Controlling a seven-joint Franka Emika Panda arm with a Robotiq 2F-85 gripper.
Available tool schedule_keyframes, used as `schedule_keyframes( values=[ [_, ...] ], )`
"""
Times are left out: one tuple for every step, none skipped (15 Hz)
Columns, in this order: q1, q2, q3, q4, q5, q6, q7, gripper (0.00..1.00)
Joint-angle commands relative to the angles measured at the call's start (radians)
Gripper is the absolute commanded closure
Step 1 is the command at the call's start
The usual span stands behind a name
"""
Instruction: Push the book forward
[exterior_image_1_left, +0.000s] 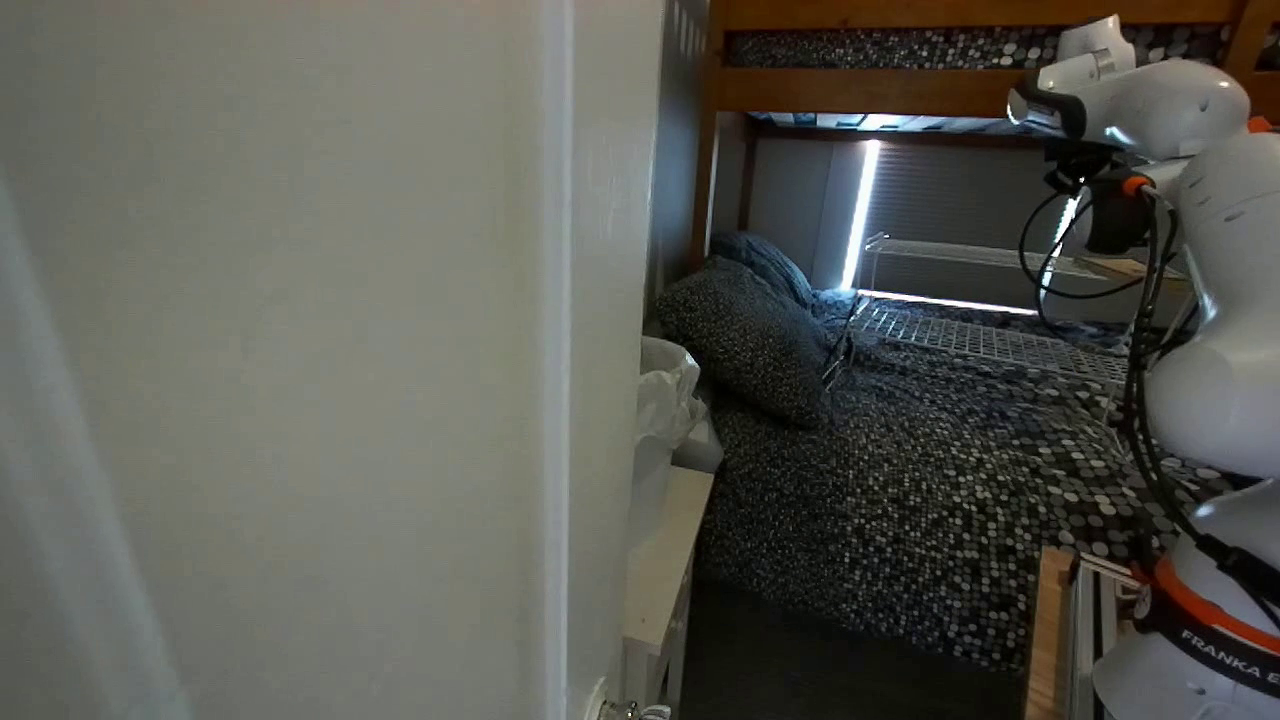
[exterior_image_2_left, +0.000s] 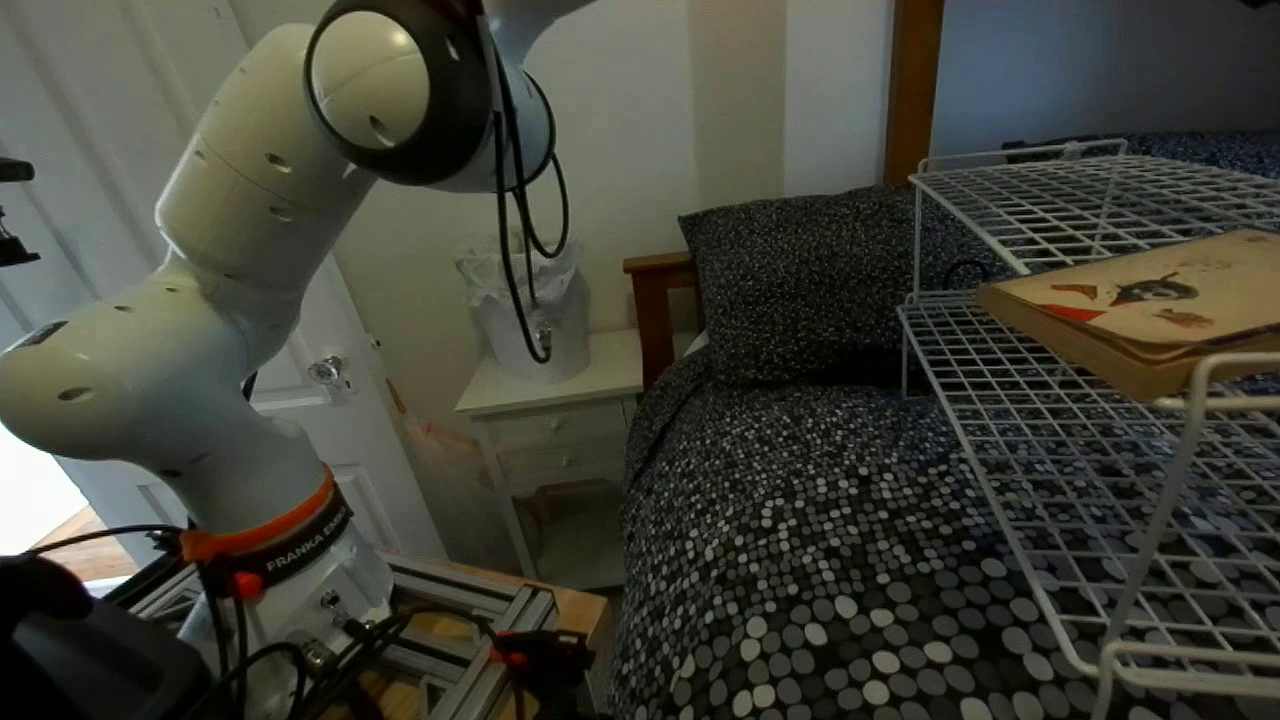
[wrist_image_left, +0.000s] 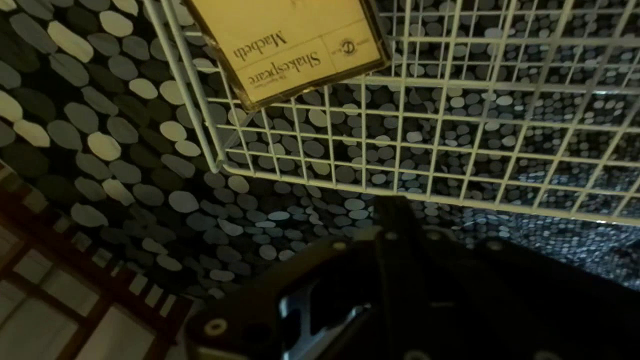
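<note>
The book is a worn yellowed paperback with "Shakespeare Macbeth" on its cover (wrist_image_left: 295, 45). In the wrist view it lies at the top, its lettering upside down. In an exterior view the book (exterior_image_2_left: 1150, 300) lies flat on the upper tier of a white wire rack (exterior_image_2_left: 985, 455), one corner jutting past the tier's side edge. My gripper (wrist_image_left: 392, 202) is dark, with its fingers together and nothing visible between them. In the wrist view its tips show below and right of the book, apart from it. The gripper is out of frame or hard to make out in the exterior views.
The rack stands on a bed with a dotted cover (exterior_image_2_left: 800, 560). Its wire rims and end loops do not surround the book. Pillows (exterior_image_2_left: 830, 290) lie at the bed's head. A bunk rail (exterior_image_1_left: 900, 90) runs above. A white nightstand (exterior_image_2_left: 560, 390) stands beside the bed.
</note>
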Motion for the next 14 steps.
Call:
schedule_keyframes(
  values=[
    [0.004,-0.091,0.031,-0.045,0.001,-0.102,-0.203,1.0],
    [0.007,-0.111,0.038,-0.047,0.003,-0.133,-0.254,1.0],
    [0.01,-0.13,0.044,-0.05,0.004,-0.169,-0.302,1.0],
    [0.014,-0.149,0.049,-0.052,0.001,-0.206,-0.351,1.0],
    [0.018,-0.168,0.053,-0.055,-0.001,-0.248,-0.397,0.74],
    [0.025,-0.184,0.052,-0.056,-0.012,-0.287,-0.446,0.73],
    [0.031,-0.203,0.054,-0.057,-0.017,-0.327,-0.493,0.66],
    [0.038,-0.221,0.053,-0.059,-0.025,-0.368,-0.541,0.6],
    [0.044,-0.238,0.053,-0.06,-0.032,-0.405,-0.592,0.53],
    [0.056,-0.255,0.047,-0.061,-0.05,-0.446,-0.64,0.44],
    [0.069,-0.272,0.037,-0.063,-0.077,-0.486,-0.691,0.37],
    [0.081,-0.289,0.031,-0.065,-0.106,-0.523,-0.742,0.31],
    [0.096,-0.306,0.023,-0.069,-0.139,-0.559,-0.793,0.22],
    [0.108,-0.316,0.016,-0.062,-0.165,-0.592,-0.81,0.15]
  ],
)
